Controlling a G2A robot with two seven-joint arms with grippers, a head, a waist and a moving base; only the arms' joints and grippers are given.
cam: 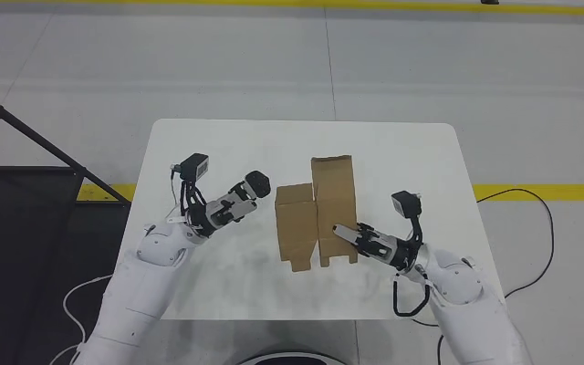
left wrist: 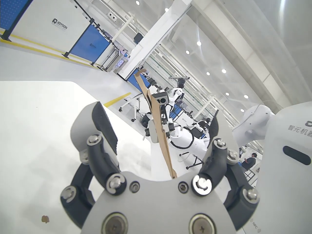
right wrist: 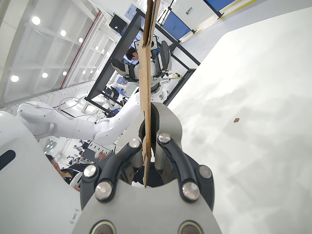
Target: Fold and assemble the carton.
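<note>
Carton (cam: 317, 214) pinched at mid-tabletop (cam: 228, 146)
The right gripper (cam: 345, 233) is clamped on the flattened brown carton's right edge; the left gripper (cam: 258, 184) gapes wide, empty, just beside it.

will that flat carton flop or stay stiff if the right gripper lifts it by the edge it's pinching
Probably fairly stiff: seen edge-on, the carton runs nearly straight out from the right gripper, shut on one edge. Likely light, being thin folded cardboard. It may hinge at its creases, though, since the open left gripper isn't touching it.
</note>
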